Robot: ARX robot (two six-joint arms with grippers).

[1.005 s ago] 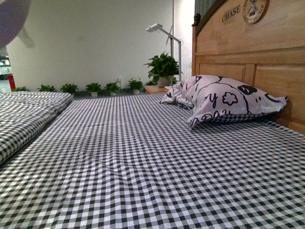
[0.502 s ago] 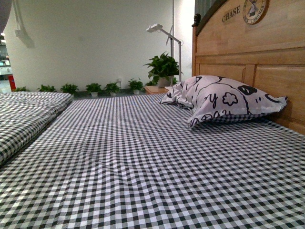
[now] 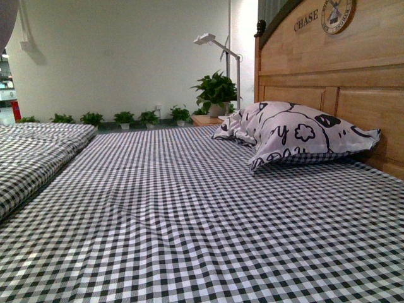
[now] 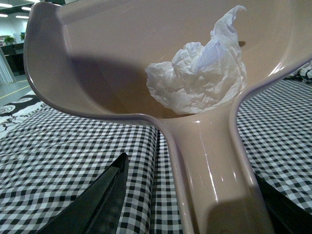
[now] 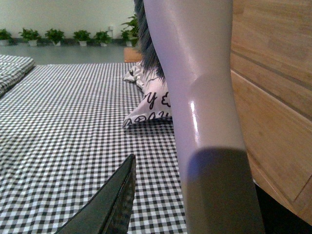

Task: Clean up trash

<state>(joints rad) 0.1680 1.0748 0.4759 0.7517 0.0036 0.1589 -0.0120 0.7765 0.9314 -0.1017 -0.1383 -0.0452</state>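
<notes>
The trash [image 4: 200, 78], a crumpled white paper wad, lies inside the beige-pink dustpan [image 4: 97, 53], close to where the pan meets its handle. My left gripper [image 4: 195, 183] is shut on the dustpan handle and holds the pan above the checked sheet [image 4: 73, 156]. My right gripper [image 5: 195, 195] is shut on the brush [image 5: 204, 97], whose pale handle rises upright to dark bristles [image 5: 148, 48]. One dark finger [image 5: 119, 195] shows beside the handle. Neither gripper shows in the front view; only a pale blurred edge [image 3: 6, 19] sits in its top left corner.
A black-and-white checked bed sheet [image 3: 189, 214] fills the front view. A white pillow with black drawings [image 3: 297, 132] leans by the wooden headboard [image 3: 334, 69] on the right. A folded quilt [image 3: 31, 151] lies left. Potted plants [image 3: 214, 91] and a lamp [image 3: 218, 44] stand beyond.
The blurred shape in the front view's top left corner has shrunk from a large lilac blob to a small pale edge. The bed and pillow are unchanged.
</notes>
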